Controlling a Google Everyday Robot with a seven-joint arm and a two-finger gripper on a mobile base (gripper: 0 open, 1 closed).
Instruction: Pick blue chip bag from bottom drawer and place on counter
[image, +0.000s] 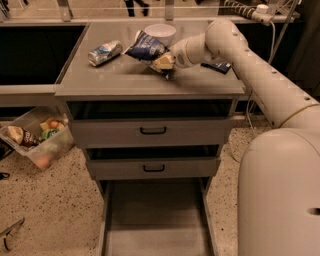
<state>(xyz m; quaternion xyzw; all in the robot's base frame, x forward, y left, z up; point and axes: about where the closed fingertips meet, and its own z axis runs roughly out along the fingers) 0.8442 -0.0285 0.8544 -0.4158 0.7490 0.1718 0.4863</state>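
1. Robot body (280, 200): fills the near right, well below and to the right of the hand. Its arm (250, 65) runs up and leftward over the bench and ends at the hand.
2. Bench (150, 84): the grey top of the drawer cabinet, directly under the hand.
3. Bottom drawer (157, 220): pulled fully out, well below the hand and nearer the camera. Its flat grey floor is exposed.
4. Upper drawers: two shallower drawers with black handles, one (152, 131) below the hand and the second (153, 168) below that. Both stand slightly ajar.
5. Plastic bin (37, 142): on the speckled floor, far to the left of the hand and lower. It holds mixed food items.
6. Bowl (160, 33): white, on the bench just behind the hand.
7. Blue chip bag (145, 47): on the bench side, not in the drawer, immediately left of the hand and in front of the bowl.
   - Long axis: diagonal, from far left to near right.
   - Near-right end: meets the hand.
   - Far-left end: points away from the hand toward the back left of the bench.
   - Whether it lies flat or is raised cannot be told.
8. Crushed can (105, 52): on its side, further left of the hand, beyond the bag.
9. Dark bar wrapper (218, 66): flat on the bench, right of the hand, partly under the arm.
10. Hand (164, 62): low over the middle of the bench and in contact with the bag's near end. How far it is open, and whether it grips the bag, cannot be told.
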